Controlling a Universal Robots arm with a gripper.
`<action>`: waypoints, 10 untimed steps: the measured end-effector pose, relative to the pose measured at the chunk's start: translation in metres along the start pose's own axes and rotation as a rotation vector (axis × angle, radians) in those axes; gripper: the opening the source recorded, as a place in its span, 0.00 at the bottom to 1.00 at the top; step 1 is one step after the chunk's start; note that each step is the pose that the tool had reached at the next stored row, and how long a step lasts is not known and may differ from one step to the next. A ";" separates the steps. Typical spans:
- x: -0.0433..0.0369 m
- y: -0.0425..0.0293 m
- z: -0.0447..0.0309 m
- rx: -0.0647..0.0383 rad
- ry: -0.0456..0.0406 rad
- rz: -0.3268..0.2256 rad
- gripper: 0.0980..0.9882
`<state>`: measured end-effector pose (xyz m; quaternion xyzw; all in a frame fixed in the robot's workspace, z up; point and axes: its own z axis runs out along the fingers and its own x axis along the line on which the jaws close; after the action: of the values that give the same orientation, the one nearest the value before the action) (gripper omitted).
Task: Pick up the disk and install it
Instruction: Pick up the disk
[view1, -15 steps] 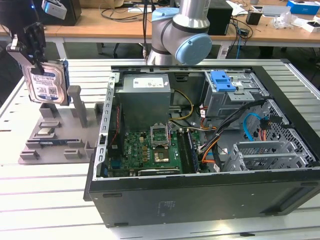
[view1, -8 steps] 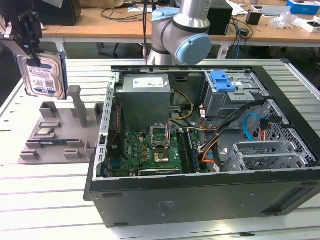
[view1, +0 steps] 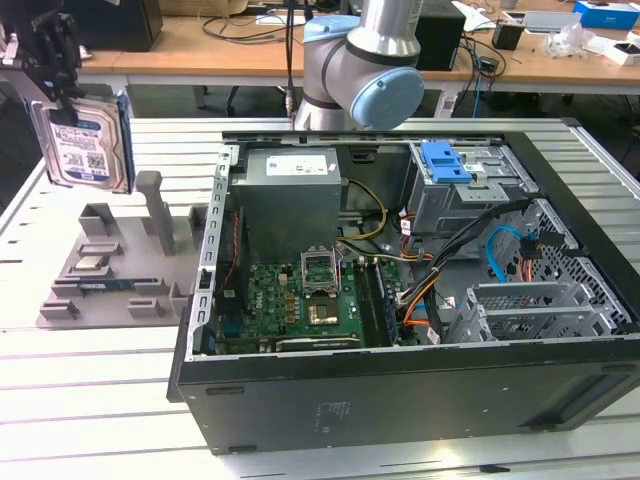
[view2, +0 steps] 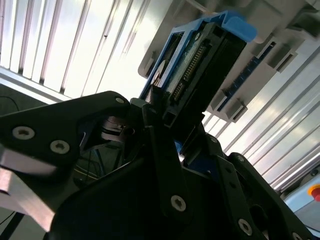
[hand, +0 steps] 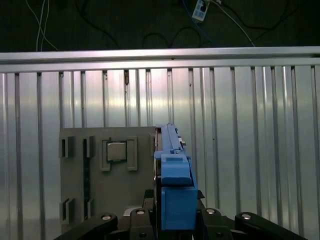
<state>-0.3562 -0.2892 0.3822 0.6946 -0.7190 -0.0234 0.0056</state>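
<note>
The disk (view1: 85, 140) is a silver hard drive with a white-and-blue label and blue rails. It hangs upright in the air at the exterior view's left, above the grey holder block (view1: 110, 270). My black gripper (view1: 55, 75) is shut on its upper edge. In the second wrist view the disk (view2: 200, 75) juts out from between my fingers (view2: 160, 130), connector edge showing. The first wrist view looks down the disk's blue rail (hand: 172, 175) with the grey holder (hand: 107, 175) below it.
An open computer case (view1: 410, 280) lies on the slatted metal table (view1: 100, 390) at the exterior view's right, its drive cage topped by a blue latch (view1: 445, 162). The arm's base (view1: 365, 60) stands behind the case. A chip (hand: 116, 150) sits in the grey holder.
</note>
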 end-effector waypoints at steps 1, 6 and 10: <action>-0.0001 0.0001 -0.0017 0.000 0.0000 0.000 0.30; -0.0003 0.0006 -0.0137 0.000 0.0000 0.000 0.30; -0.0007 0.0011 -0.0272 0.000 0.0000 0.000 0.30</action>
<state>-0.3562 -0.2892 0.4094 0.6946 -0.7190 -0.0234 0.0056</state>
